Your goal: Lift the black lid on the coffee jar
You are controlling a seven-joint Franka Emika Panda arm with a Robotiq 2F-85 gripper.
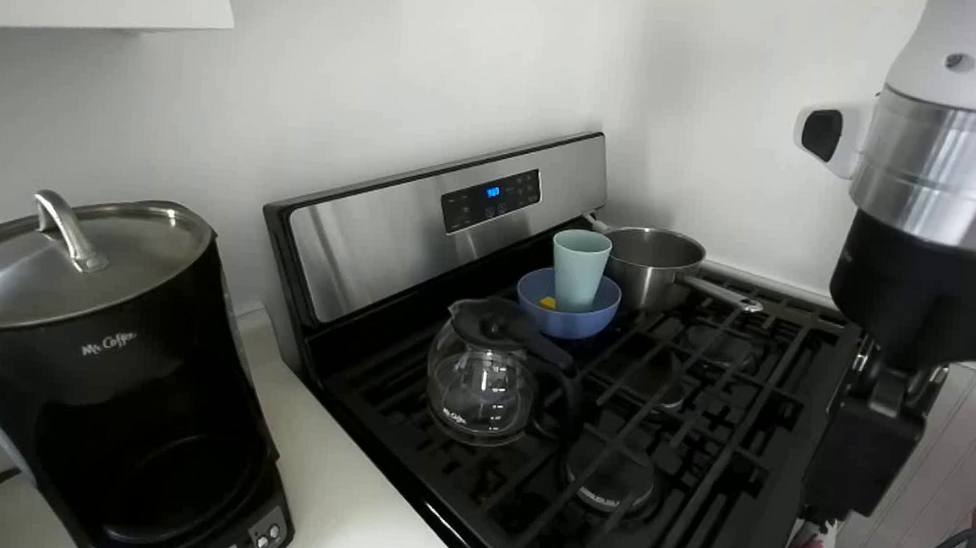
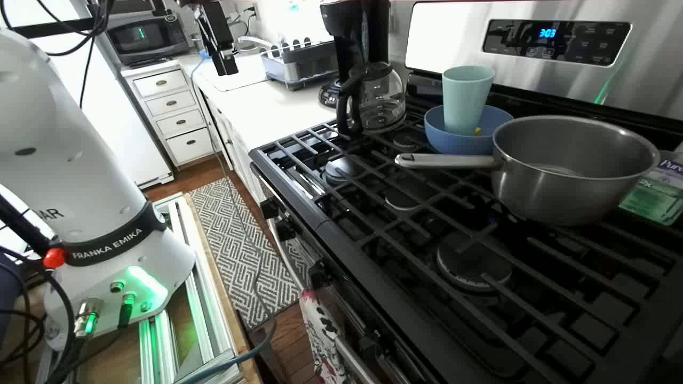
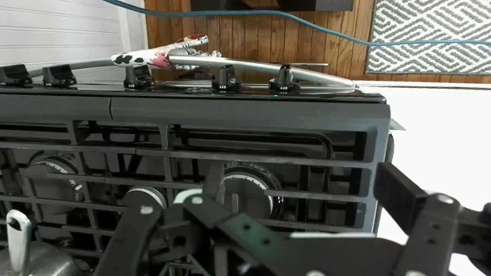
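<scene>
Rearward of the spread, empty black claw (image 3: 299,184), the round black plastic lid (image 1: 485,319) is found, toward the black stovetop (image 3: 245,113)'s rear corner by the white counter (image 1: 348,490).

Glossy glass coffee jar (image 1: 481,388)

Above the black lid (image 1: 489,321) the way lies open — blue bowl (image 1: 570,325) and teal cup (image 1: 580,271) stand near.

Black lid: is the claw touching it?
Apart: in an exterior view, the dish rack shows in the gap between the claw and the black lid.
</scene>
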